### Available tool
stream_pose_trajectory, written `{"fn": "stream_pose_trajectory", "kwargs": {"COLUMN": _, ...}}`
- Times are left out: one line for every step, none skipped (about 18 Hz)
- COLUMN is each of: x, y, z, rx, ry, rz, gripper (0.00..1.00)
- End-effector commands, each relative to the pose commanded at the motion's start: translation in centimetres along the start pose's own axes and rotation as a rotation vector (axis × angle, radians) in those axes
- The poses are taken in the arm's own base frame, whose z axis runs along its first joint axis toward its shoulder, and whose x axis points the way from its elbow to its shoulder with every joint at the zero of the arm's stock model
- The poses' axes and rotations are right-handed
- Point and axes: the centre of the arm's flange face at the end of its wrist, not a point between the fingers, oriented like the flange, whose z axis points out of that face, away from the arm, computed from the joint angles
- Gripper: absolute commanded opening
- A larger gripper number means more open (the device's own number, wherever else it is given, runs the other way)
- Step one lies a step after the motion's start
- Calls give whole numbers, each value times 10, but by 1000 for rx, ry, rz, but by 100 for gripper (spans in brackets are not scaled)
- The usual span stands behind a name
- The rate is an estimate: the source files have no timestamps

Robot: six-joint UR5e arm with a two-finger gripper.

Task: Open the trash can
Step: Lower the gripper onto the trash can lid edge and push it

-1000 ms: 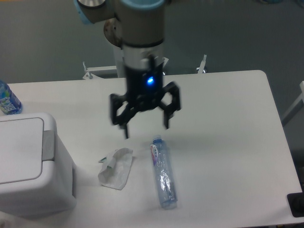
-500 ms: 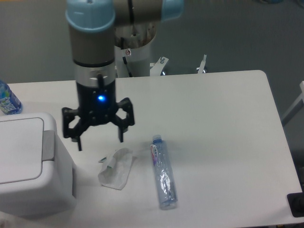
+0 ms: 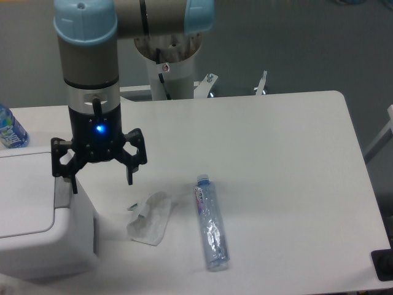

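Note:
The trash can (image 3: 37, 215) is a large white boxy bin at the front left of the table, its flat lid down. A grey tab (image 3: 61, 192) sits on its right rim. My gripper (image 3: 101, 182) hangs open, fingers pointing down, over the bin's right edge. One finger (image 3: 73, 183) is just above the grey tab, and the other is over the table beside the bin. It holds nothing.
A crumpled white paper (image 3: 149, 218) lies on the table right of the bin. An empty clear plastic bottle (image 3: 210, 224) lies beside it. Another bottle with a blue label (image 3: 10, 129) stands at the far left edge behind the bin.
My gripper has moved left across the table, from above the paper and bottle to over the bin's right rim. It stayed open. Nothing else moved.

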Motion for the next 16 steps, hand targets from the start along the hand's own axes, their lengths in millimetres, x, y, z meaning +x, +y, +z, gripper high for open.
{"fn": "stream_pose_trajectory", "kwargs": {"x": 0, "y": 0, "z": 0, "rx": 0, "ry": 0, "rz": 0, "gripper": 100}}
{"fn": "stream_pose_trajectory", "kwargs": {"x": 0, "y": 0, "z": 1, "rx": -1, "ry": 0, "rz": 0, "gripper": 100}}
{"fn": "stream_pose_trajectory", "kwargs": {"x": 1, "y": 0, "z": 1, "rx": -2, "ry": 0, "rz": 1, "gripper": 100}}
{"fn": "stream_pose_trajectory", "kwargs": {"x": 2, "y": 1, "z": 4, "rx": -7, "ry": 1, "rz": 3, "gripper": 100}}
{"fn": "stream_pose_trajectory", "kwargs": {"x": 5, "y": 2, "z": 4, "rx": -6, "ry": 3, "rz": 8, "gripper": 100}}
{"fn": "stream_pose_trajectory", "kwargs": {"x": 5, "y": 2, "z": 5, "rx": -6, "ry": 3, "rz": 8, "gripper": 100}}
{"fn": "stream_pose_trajectory", "kwargs": {"x": 5, "y": 1, "z": 7, "rx": -6, "ry": 3, "rz": 9, "gripper": 100}}
{"fn": "stream_pose_trajectory", "kwargs": {"x": 5, "y": 1, "z": 9, "rx": -8, "ry": 2, "rz": 9, "gripper": 100}}
{"fn": "stream_pose_trajectory", "kwargs": {"x": 6, "y": 1, "z": 9, "rx": -8, "ry": 3, "rz": 10, "gripper": 100}}
{"fn": "stream_pose_trajectory", "kwargs": {"x": 5, "y": 1, "z": 10, "rx": -10, "ry": 3, "rz": 10, "gripper": 100}}
{"fn": "stream_pose_trajectory", "kwargs": {"x": 5, "y": 2, "z": 12, "rx": -12, "ry": 2, "rz": 10, "gripper": 100}}
{"fn": "stream_pose_trajectory", "kwargs": {"x": 5, "y": 3, "z": 13, "rx": -15, "ry": 2, "rz": 10, "gripper": 100}}
{"fn": "stream_pose_trajectory", "kwargs": {"x": 7, "y": 4, "z": 13, "rx": -16, "ry": 3, "rz": 14, "gripper": 100}}
{"fn": "stream_pose_trajectory", "kwargs": {"x": 9, "y": 5, "z": 14, "rx": -18, "ry": 4, "rz": 16, "gripper": 100}}
{"fn": "stream_pose_trajectory", "kwargs": {"x": 10, "y": 6, "z": 16, "rx": -22, "ry": 4, "rz": 17, "gripper": 100}}
{"fn": "stream_pose_trajectory", "kwargs": {"x": 10, "y": 7, "z": 19, "rx": -28, "ry": 4, "rz": 18, "gripper": 100}}
